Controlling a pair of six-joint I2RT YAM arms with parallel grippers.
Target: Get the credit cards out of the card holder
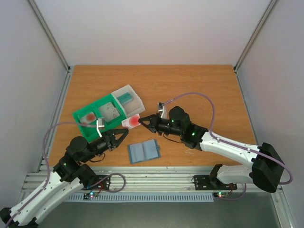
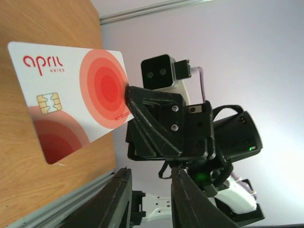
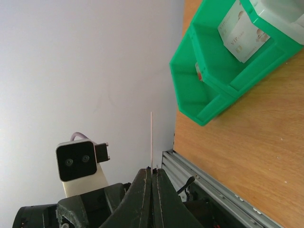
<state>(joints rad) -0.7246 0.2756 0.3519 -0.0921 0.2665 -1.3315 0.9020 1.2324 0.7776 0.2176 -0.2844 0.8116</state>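
Right gripper (image 1: 141,122): jaws pinched shut on one end of a credit card (image 2: 76,95), held off the table (image 1: 199,85) just beside the green tray (image 1: 83,124). Left gripper (image 1: 123,137): jaws slightly open, empty. Card holder (image 1: 144,151) lies open by the near edge, mid-width. Card looks light, stiff and slick, so it may pivot in an end pinch. Open room toward the right and far edges. Tray wall crowds the left.

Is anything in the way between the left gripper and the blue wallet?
Nothing visible. The left gripper is open beside the wallet, only bare table between them; the right gripper holds a card farther back.
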